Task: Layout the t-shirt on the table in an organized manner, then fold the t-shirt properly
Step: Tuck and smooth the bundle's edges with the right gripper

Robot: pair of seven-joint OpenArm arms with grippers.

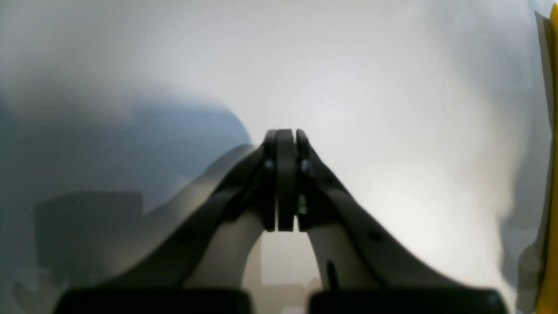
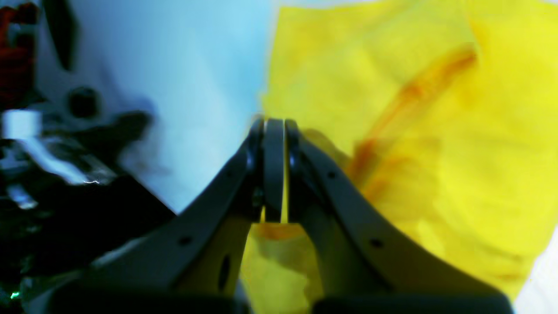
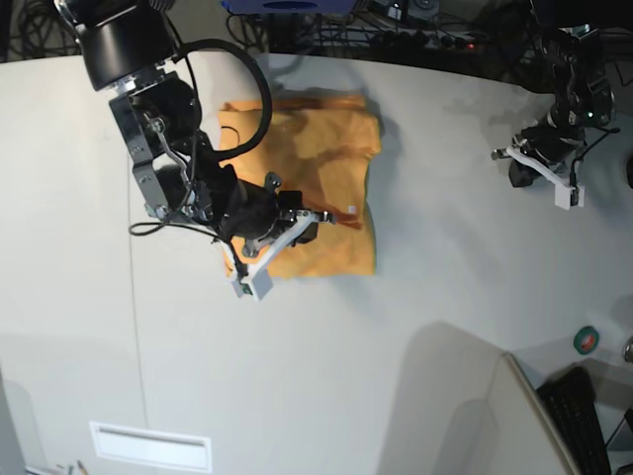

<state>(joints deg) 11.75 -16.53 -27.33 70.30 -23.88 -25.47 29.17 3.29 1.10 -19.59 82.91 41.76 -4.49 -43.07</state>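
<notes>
**Right arm over the folded shirt, left arm parked at the far edge**

From my seat I see the table (image 3: 415,297) filling the base view, pale grey-white, with a thin dark seam line (image 3: 132,327) running down it on that view's left. The t-shirt (image 3: 331,148) lies on the table's upper middle as an orange-yellow, roughly rectangular bundle, layers lying over one another, with a darker crease across it and a small white tag (image 3: 353,209) near its lower right part.

My right arm (image 3: 163,129) reaches over the shirt's near-left side. The right gripper (image 2: 273,126) has its jaws pressed together; in the right wrist view yellow cloth fills the space behind and beneath the fingers, and a sliver of yellow shows in the slit between them, but I cannot tell whether any fabric is actually pinched.

My left gripper (image 1: 284,135) sits well apart from the shirt, over bare table, jaws pressed together on nothing. A small round tape roll (image 3: 587,339) lies by the table's lower right edge
</notes>
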